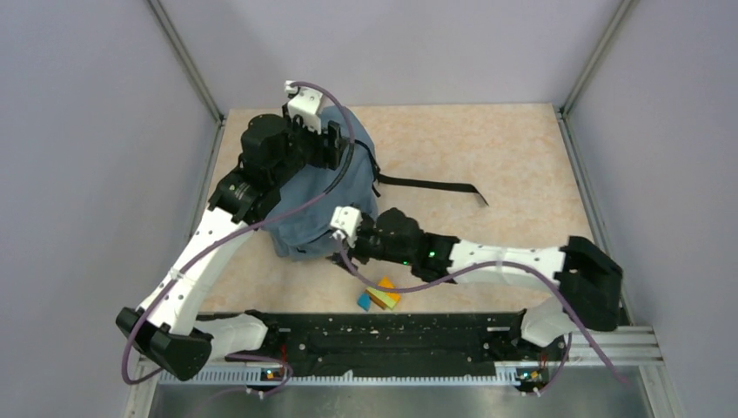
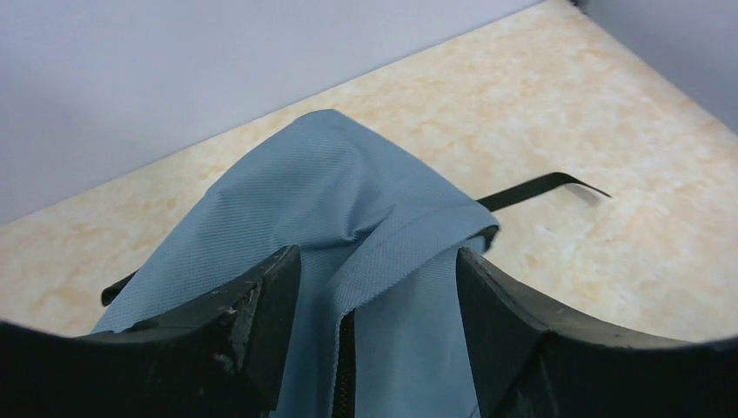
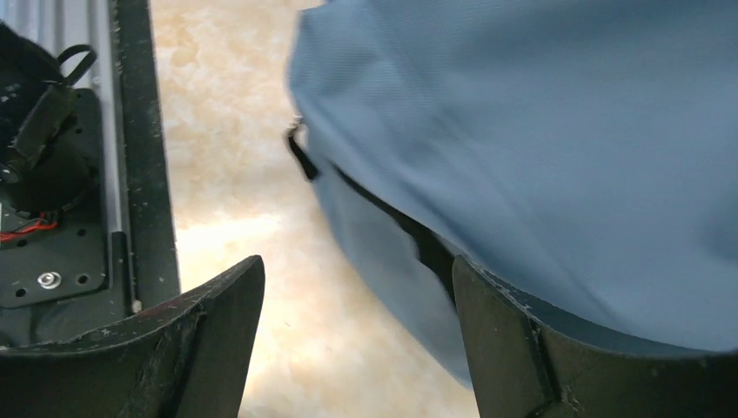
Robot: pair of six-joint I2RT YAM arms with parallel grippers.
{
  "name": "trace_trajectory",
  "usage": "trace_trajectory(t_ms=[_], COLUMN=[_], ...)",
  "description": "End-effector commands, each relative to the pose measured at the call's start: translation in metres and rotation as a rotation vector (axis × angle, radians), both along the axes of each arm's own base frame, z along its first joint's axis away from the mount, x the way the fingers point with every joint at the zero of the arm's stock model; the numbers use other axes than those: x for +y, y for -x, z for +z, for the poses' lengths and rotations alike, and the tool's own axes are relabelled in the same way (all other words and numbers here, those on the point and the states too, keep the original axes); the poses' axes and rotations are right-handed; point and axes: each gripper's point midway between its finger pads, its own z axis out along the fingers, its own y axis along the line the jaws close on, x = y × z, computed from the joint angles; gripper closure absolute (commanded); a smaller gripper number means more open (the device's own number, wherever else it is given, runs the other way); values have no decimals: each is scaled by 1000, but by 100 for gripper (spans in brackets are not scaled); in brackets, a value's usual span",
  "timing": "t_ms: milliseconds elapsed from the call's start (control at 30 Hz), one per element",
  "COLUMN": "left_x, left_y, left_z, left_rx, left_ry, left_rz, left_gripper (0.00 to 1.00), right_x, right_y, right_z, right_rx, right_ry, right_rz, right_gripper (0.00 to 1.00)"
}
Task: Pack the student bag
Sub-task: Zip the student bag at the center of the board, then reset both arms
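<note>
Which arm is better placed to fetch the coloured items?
Right, probably: right gripper sits at the student bag's near edge, nearest the coloured items; left gripper is at its far end.

Both my arms, left arm (image 1: 196, 261) and right arm (image 1: 505, 259), wear white shells over the links and black housings at the joints. A purple cable (image 1: 416, 290) runs along each. A green light (image 1: 432, 255) glows on the right one. The left tool (image 2: 376, 254) and right tool (image 3: 357, 263) have broad black fingers (image 3: 513, 348), scuffed grey at the edges.
</note>
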Motion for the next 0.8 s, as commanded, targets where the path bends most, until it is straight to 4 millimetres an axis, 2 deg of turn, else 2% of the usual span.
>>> trace_trajectory(t_ms=[0, 67, 200, 300, 367, 433, 567, 667, 767], left_x=[-16, -16, -17, -4, 18, 54, 122, 163, 191], left_y=[38, 50, 71, 71, 58, 43, 35, 34, 43], left_z=[40, 48, 62, 72, 75, 79, 75, 51, 33], left_rx=[-111, -105, -113, -128, -143, -151, -204, -211, -199], left_ry=[52, 58, 72, 79, 76, 113, 138, 126, 134], left_rz=[-194, -225, -287, -221, -77, 153, 510, 703, 832], left_gripper=[29, 27, 24, 23, 22, 22, 19, 15, 14], right_x=[-54, -83, -138, -178, -205, -234, -306, -354, -384], right_y=[-16, -33, -61, -85, -102, -119, -155, -170, -171], right_z=[31, 24, 30, 36, 39, 40, 30, 24, 38], right_rx=[26, 70, 138, 189, 239, 280, 363, 393, 299], right_ry=[-31, -14, -52, -113, -178, -236, -352, -414, -429], right_rz=[-83, -158, -286, -412, -517, -643, -954, -1149, -1256], right_gripper=[22, 22, 21, 19, 18, 18, 17, 17, 16])
